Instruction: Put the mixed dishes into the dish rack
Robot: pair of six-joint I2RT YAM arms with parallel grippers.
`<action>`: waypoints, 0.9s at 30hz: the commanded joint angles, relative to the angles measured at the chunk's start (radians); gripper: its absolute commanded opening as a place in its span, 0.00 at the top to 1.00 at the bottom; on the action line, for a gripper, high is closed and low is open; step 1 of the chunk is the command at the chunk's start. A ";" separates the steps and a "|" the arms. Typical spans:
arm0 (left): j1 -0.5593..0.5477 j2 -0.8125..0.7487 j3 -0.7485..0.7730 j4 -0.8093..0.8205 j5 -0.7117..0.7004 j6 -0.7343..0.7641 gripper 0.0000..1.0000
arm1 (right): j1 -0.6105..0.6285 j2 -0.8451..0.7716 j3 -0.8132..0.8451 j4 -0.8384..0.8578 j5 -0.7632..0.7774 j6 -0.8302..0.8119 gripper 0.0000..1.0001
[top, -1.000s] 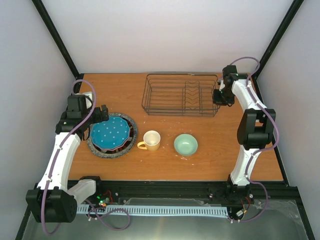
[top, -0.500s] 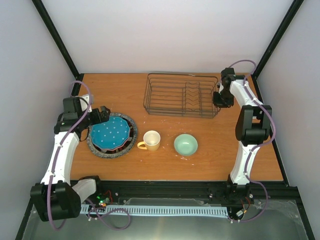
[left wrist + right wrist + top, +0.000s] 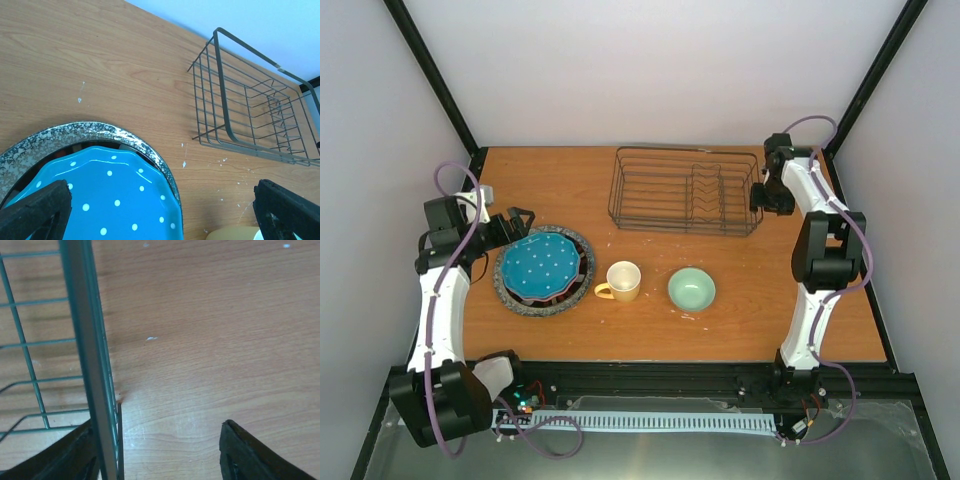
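Over the desk (image 3: pixel 570 190), left end effector (image 3: pixel 162 205) gapes wide by teal white-dotted plate (image 3: pixel 115 200). Right end effector (image 3: pixel 157 450) gapes wide beside dish rack (image 3: pixel 82 315).

Wood table (image 3: pixel 570 180): wire dish rack (image 3: pixel 685 190) far centre-right; grey speckled plate (image 3: pixel 542 311) near left, yellow mug (image 3: pixel 622 281) centre, pale green bowl (image 3: pixel 691 289) just right of mug, all apart.
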 commanded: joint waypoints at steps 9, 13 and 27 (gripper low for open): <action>0.004 -0.134 -0.030 0.125 0.050 0.038 0.09 | -0.008 -0.437 -0.108 0.128 0.019 -0.011 0.29; -0.052 -0.204 -0.045 0.147 0.018 0.073 0.15 | 0.024 -0.649 -0.318 0.193 -0.189 -0.021 0.40; -0.445 -0.037 0.033 0.007 -0.382 0.157 0.16 | 0.438 -0.657 -0.803 0.118 -0.143 0.191 0.54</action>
